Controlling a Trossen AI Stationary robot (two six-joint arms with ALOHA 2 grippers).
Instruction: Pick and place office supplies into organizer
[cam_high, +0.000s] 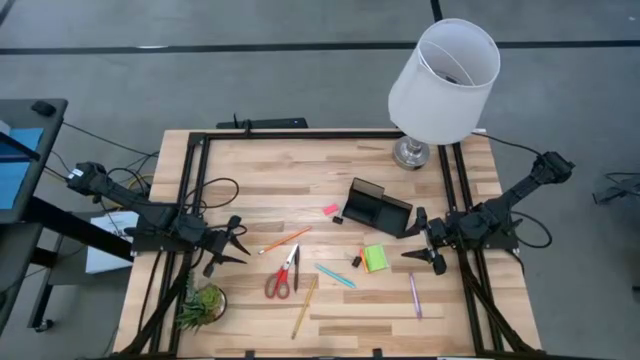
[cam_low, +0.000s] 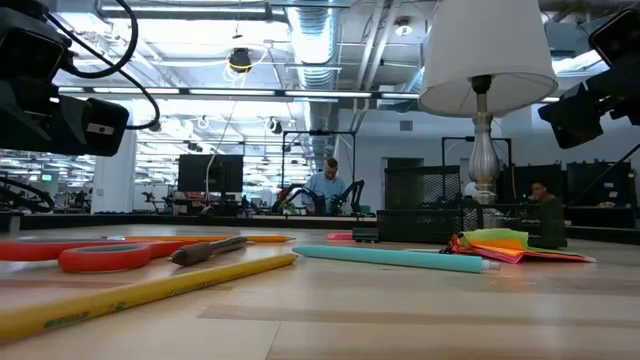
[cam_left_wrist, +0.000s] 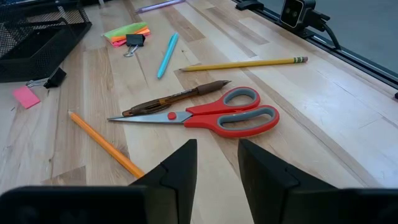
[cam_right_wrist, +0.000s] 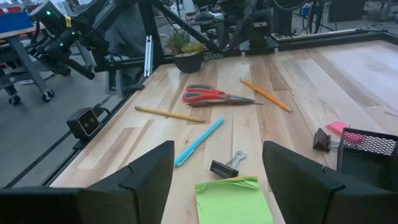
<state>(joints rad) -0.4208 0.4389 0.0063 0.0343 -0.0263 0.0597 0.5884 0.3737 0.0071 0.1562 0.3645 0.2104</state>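
Fingers of the left gripper (cam_left_wrist: 216, 163) stood partly open with nothing between them, low over the tabletop (cam_left_wrist: 348, 118), and the scissors (cam_left_wrist: 205, 115) lay just ahead of their tips, blades closed, with a dark pen (cam_left_wrist: 177, 98) touching along the blade side. An orange pencil (cam_left_wrist: 106, 144) lay close beside the fingers, slanting away. Right fingers (cam_right_wrist: 217, 163) were spread wide and empty, with the green pad (cam_right_wrist: 233, 202) right before them, a binder clip (cam_right_wrist: 225, 167) just past it and a teal pen (cam_right_wrist: 199, 142) beyond. The organizer (cam_high: 378, 208) sat near the right fingers, well apart from the left ones. To take the scissors well, the left fingers would probably need to open wider, come down across the red handles clear of the dark pen, and close squarely so the tool does not pivot.
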